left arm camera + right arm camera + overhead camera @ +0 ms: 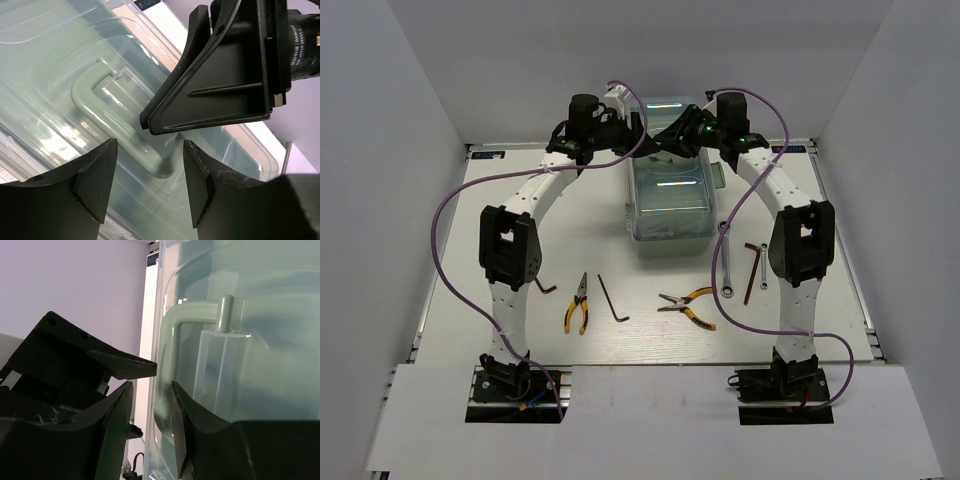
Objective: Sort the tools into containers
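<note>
The pale green toolbox (670, 205) with clear lid stands closed at the back centre. Both grippers meet above its far end. My left gripper (642, 138) is open; in the left wrist view (150, 180) its fingers straddle one end of the lid's green handle (107, 117) without touching it. My right gripper (678, 132) is open by a narrow gap (152, 410) at the lid's edge beside the handle (172, 330). On the table lie two yellow-handled pliers (578, 303) (688, 306), a silver wrench (726, 260) and dark hex keys (613, 298) (752, 268) (546, 287).
The right gripper's black body (225, 75) hangs close over the left fingers. A small silver tool (764, 270) lies right of the hex key. White walls enclose the table (450, 250) on three sides. The tools lie in front of the toolbox, between the arm bases.
</note>
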{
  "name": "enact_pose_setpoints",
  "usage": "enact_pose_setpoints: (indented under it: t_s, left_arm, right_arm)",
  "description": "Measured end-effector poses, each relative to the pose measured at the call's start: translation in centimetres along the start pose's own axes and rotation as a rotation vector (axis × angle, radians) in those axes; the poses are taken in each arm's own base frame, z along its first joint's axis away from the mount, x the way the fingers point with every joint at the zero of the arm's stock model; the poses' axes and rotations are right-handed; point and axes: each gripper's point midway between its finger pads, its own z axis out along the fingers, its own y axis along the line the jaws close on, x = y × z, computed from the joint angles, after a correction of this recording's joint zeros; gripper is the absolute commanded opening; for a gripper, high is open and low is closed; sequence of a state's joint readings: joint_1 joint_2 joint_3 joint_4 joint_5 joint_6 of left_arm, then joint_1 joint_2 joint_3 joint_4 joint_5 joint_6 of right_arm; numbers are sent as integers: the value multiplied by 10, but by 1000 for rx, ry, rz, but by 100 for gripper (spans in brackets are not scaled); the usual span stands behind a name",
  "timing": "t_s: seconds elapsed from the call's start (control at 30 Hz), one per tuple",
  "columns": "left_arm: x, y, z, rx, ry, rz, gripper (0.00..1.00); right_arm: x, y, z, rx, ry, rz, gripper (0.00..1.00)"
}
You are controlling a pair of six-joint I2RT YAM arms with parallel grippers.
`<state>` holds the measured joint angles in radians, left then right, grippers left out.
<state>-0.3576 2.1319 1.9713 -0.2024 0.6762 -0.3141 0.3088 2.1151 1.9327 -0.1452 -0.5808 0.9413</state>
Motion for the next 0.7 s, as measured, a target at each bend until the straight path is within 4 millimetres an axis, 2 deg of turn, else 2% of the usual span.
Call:
enact_pose_setpoints:
  t_s: [0.3,0.57,0.7]
  left_arm:
    - [0,-2,3,17,14,-12,66]
    - [3,-8,8,41,26,-22,66]
    - [0,-5,7,0,10,-11,74]
  right_arm:
    - [-2,5,-1,-14,-7,-9,44]
    - [-2,-1,-2,9,-11,-33,45]
    - [-1,-7,-2,33,-11,-39,45]
